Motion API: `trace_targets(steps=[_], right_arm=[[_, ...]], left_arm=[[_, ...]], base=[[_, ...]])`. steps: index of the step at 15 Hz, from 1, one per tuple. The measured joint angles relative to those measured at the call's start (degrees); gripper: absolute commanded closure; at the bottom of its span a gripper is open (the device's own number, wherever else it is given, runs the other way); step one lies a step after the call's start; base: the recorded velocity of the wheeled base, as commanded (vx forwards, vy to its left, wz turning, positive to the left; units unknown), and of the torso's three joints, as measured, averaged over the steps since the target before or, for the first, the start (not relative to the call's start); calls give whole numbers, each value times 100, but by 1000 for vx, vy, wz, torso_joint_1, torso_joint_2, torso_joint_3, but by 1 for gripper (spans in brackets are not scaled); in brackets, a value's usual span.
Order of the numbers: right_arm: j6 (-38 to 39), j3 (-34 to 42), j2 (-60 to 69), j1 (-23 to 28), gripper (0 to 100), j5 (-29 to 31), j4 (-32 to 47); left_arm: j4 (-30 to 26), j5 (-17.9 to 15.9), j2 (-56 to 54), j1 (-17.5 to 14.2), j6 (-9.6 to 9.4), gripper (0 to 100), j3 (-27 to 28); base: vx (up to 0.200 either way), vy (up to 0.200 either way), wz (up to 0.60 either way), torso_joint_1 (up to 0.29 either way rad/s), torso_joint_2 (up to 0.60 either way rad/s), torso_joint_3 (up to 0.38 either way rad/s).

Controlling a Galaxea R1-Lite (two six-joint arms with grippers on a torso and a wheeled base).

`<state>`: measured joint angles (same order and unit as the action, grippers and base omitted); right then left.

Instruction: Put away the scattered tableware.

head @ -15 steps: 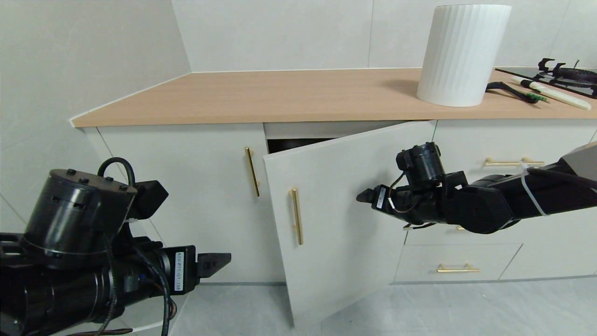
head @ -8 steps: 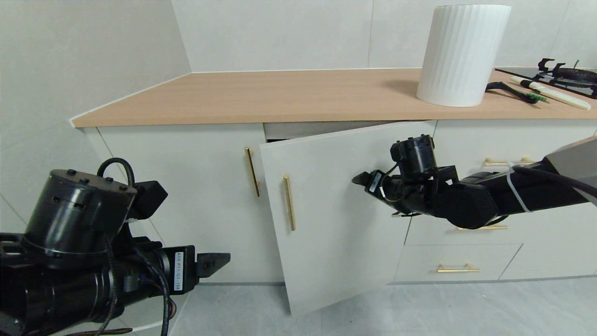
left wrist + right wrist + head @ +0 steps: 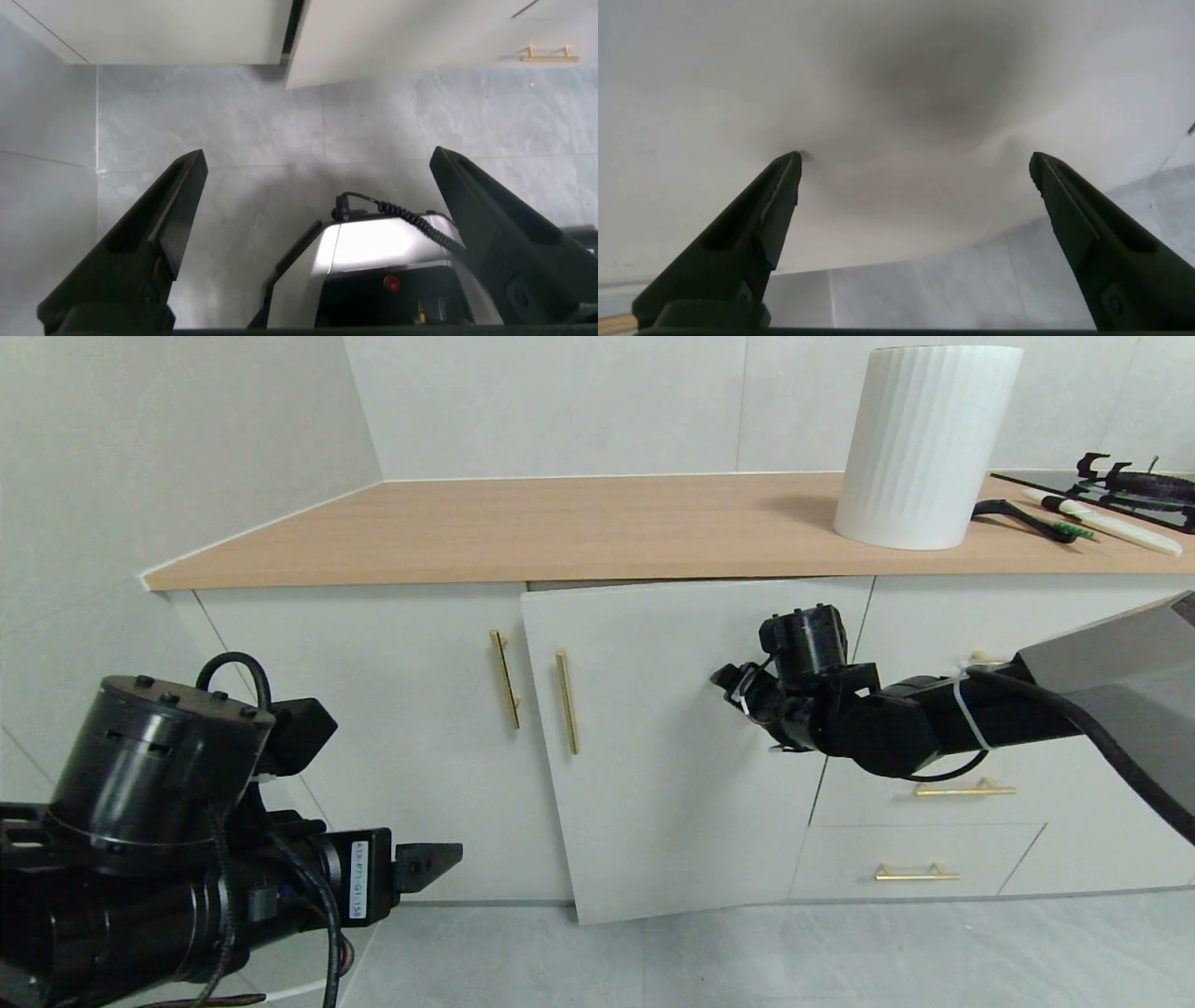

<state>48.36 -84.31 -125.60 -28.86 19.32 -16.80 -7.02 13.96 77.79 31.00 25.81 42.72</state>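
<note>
My right gripper (image 3: 726,678), fingers spread wide, presses the cabinet door (image 3: 672,756). The door has swung from ajar to nearly flush (storage closing). Utensils (image 3: 1069,521) lie on the countertop (image 3: 560,527), not yet stowed.

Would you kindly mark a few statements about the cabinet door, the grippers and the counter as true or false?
1. The right gripper is right at the face of the cabinet door. True.
2. The cabinet door stands wide open. False: it is almost shut, nearly flush with the door beside it.
3. The left gripper is open and holds nothing. True.
4. The white ribbed container lies on the floor. False: it stands upright on the wooden counter.
</note>
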Motion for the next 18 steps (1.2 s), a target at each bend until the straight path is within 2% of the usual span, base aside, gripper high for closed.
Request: trace_targets(steps=[3,14,16,18], right_arm=[[-16,-130,-213,52,0,319,-372],[-35,-133,-328,118,0,366,-358],[-35,123,-133,99,0,99,-350],[-55,630,190,46,0,-408,-354]], left_arm=[[-1,2,0,-5,0,0,0],[0,0,0,-9,0,0,0],[-1,0,0,-9,2,0,0],[0,0,0,-5,0,0,0]], base=[[0,0,0,0,0,0],[0,0,0,0,0,0],[0,0,0,0,0,0],[0,0,0,0,0,0]])
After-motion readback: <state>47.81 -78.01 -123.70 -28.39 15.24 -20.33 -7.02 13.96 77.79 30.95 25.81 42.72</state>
